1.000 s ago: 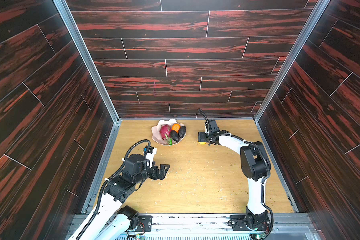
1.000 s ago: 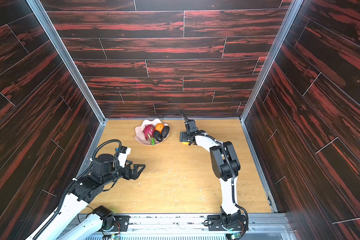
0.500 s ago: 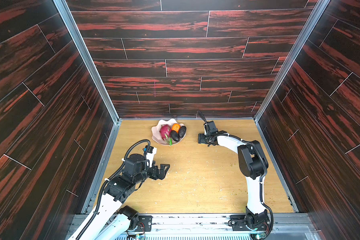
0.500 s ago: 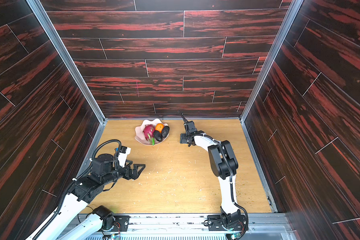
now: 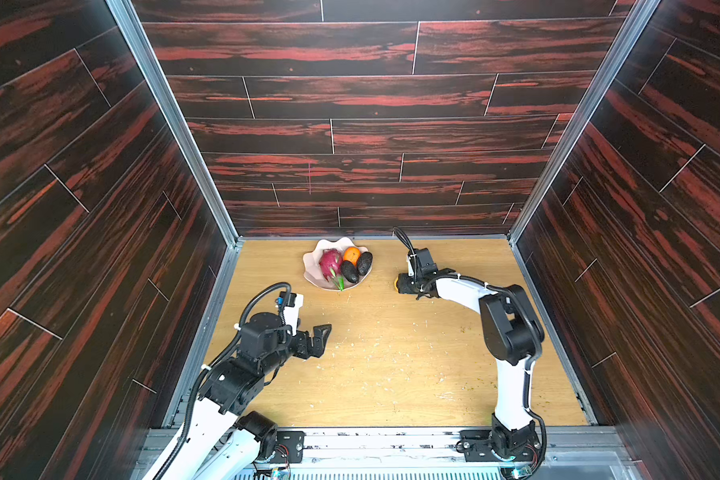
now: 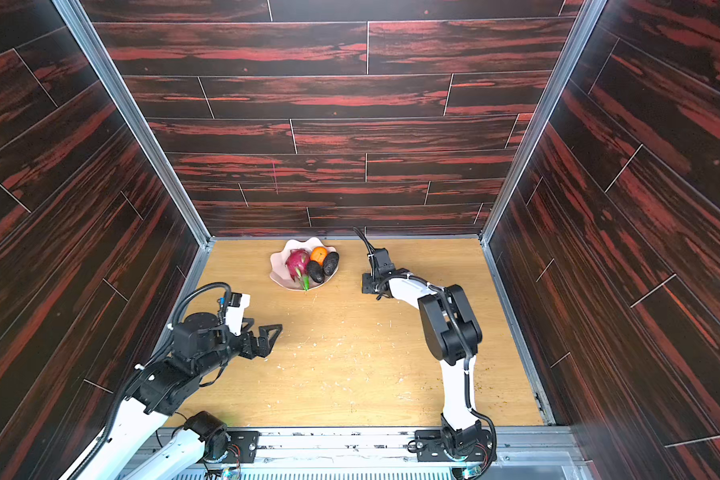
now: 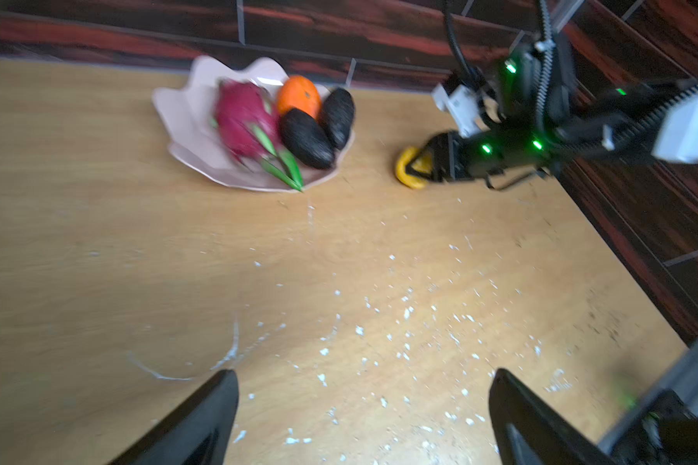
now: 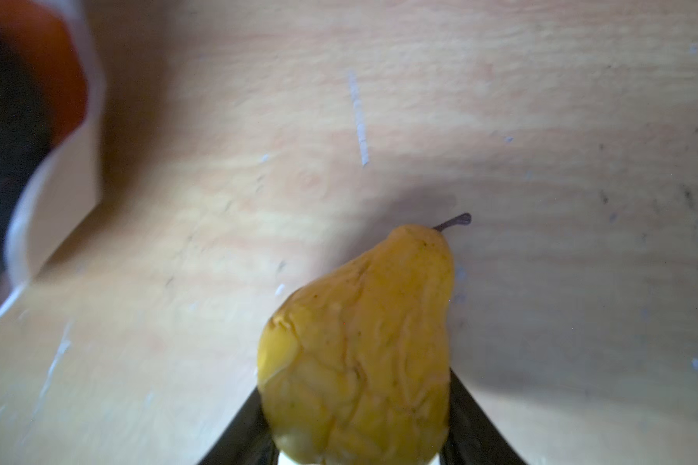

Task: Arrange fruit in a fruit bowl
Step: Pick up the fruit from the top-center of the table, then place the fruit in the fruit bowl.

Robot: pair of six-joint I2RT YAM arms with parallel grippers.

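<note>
The enclosure consists of a back wall [image 5: 350,124] and two side walls [image 5: 59,208], all clad in dark wood-grain planks with red streaks. Grey metal corner posts [image 5: 175,124] join the walls. The table [image 5: 391,374] is light wood, evenly lit, with white flecks [image 7: 403,314] and scratches scattered across it. A metal rail [image 5: 391,440] borders its near edge.

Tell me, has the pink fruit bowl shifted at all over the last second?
No. The fruit bowl sits at the same spot by the back wall, just as far from the left corner post as before.
</note>
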